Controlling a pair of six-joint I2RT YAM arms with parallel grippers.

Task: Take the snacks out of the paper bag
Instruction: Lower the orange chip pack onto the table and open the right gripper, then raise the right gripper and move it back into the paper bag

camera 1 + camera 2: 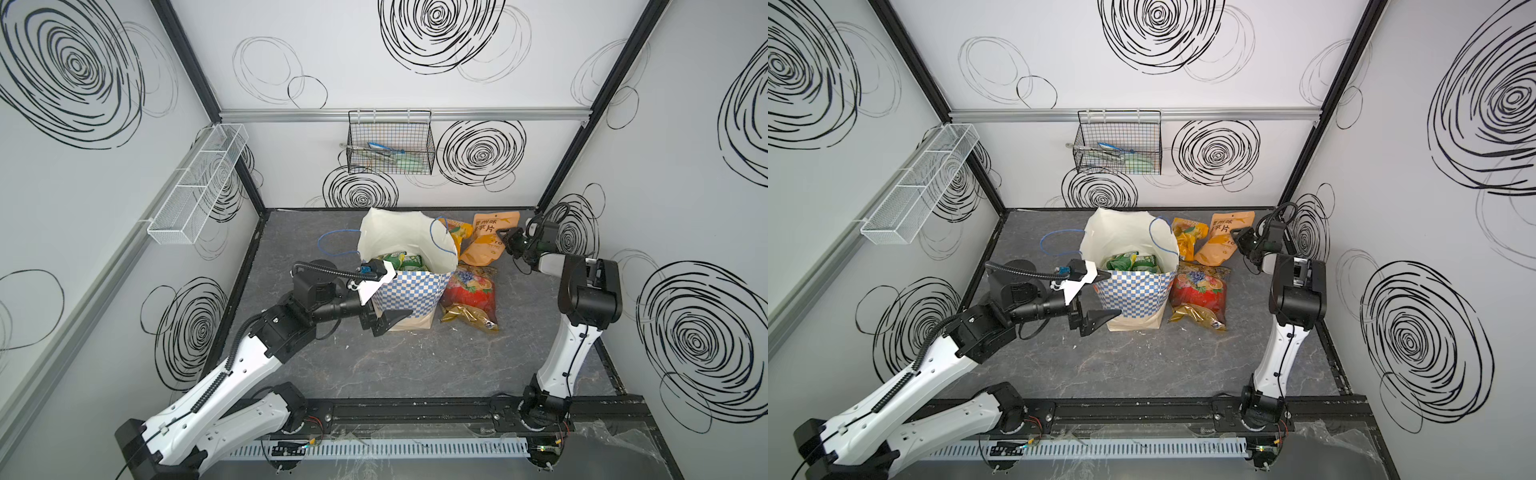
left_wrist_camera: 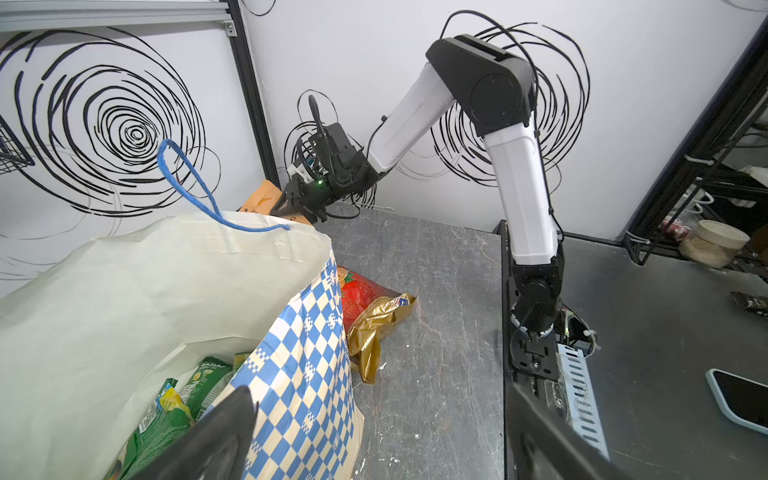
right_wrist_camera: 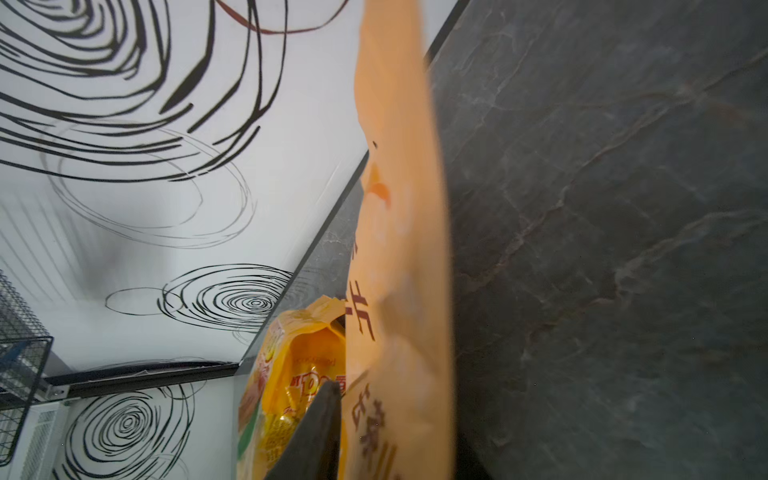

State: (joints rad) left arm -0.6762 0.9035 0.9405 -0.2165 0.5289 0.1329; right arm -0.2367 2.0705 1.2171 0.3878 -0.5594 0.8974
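Note:
The paper bag (image 1: 411, 291) (image 1: 1133, 291) (image 2: 303, 374) stands upright mid-table, cream with a blue checkered band. Green snack packets (image 1: 405, 262) (image 2: 174, 415) lie inside it. My left gripper (image 1: 392, 293) (image 2: 374, 457) is wide open at the bag's near side, one finger over the rim, the other outside. To the bag's right lie a red fruit pouch (image 1: 471, 291) and a yellow-orange bag (image 1: 459, 232). My right gripper (image 1: 509, 243) (image 3: 399, 457) stands open by the back wall, and the orange pouch (image 1: 488, 245) (image 3: 399, 249) shows blurred between its fingers.
A black wire basket (image 1: 390, 145) hangs on the back wall and a white mesh shelf (image 1: 199, 187) on the left wall. The bag's blue cord handles (image 1: 336, 245) stick out. Off the table's front edge lie a phone (image 2: 739, 399) and a jar (image 2: 715, 245).

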